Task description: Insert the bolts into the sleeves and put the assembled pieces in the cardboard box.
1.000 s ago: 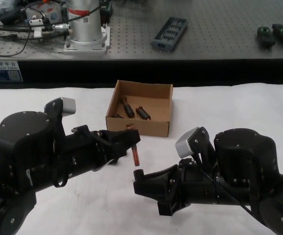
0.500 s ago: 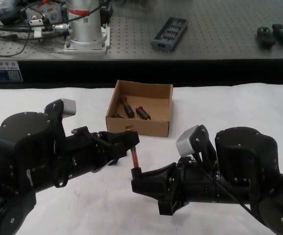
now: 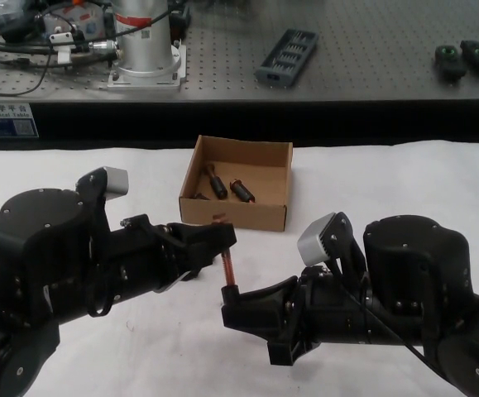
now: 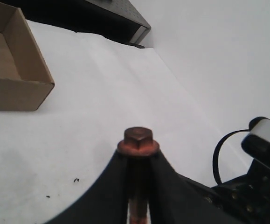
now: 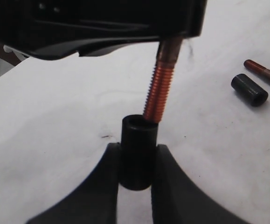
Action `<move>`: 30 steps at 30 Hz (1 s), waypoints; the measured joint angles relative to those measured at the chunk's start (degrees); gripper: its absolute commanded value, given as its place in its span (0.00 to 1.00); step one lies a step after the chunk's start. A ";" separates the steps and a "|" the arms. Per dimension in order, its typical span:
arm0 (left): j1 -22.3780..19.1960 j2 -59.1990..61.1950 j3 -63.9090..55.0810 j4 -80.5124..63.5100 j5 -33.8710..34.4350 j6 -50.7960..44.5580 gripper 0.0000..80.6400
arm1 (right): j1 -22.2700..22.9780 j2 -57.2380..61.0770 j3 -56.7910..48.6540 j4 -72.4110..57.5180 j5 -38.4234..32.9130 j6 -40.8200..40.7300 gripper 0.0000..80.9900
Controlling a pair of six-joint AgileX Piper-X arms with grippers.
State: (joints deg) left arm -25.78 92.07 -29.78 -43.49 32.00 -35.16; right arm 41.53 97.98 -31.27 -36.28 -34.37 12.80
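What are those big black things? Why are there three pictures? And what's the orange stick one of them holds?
They are two robot arms at a bench, each ending in a two-finger claw. One picture looks down from behind the arms; the other two come from cameras on each wrist. The left claw pinches the orange stick, a bolt, below its head. The right claw grips a short black tube, standing upright. The bolt's tip is right at the tube's opening. On the white cloth lie a spare tube and a spare bolt, close together. Farther back sits a cardboard box with finished pieces inside.
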 measured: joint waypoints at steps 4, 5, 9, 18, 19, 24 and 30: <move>0.00 0.00 0.00 -0.11 0.36 0.00 0.01 | -0.02 0.00 0.00 0.00 0.16 0.00 0.06; 0.00 0.00 0.00 -0.22 0.34 0.00 0.01 | -0.02 0.00 0.00 0.00 0.28 0.00 0.06; 0.00 0.00 0.00 -0.42 0.79 -0.42 0.01 | -0.02 0.00 0.00 0.00 0.47 0.00 0.06; 0.00 0.00 0.00 0.38 1.40 -0.41 0.01 | -0.14 0.00 0.00 -0.39 0.53 0.00 0.06; 0.00 0.00 0.00 0.49 1.40 -0.41 0.01 | -0.14 0.00 0.00 -0.39 0.53 0.00 0.06; 0.00 0.00 0.00 0.62 1.54 -0.41 0.01 | -0.14 0.00 0.00 -0.52 0.53 0.00 0.06; 0.14 0.00 0.00 0.74 1.91 -0.41 0.01 | -1.00 0.00 0.00 -2.00 -0.24 0.00 0.06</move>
State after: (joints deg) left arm -25.64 92.07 -29.78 -42.75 33.91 -35.57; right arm 40.52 97.98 -31.27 -38.28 -34.61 12.80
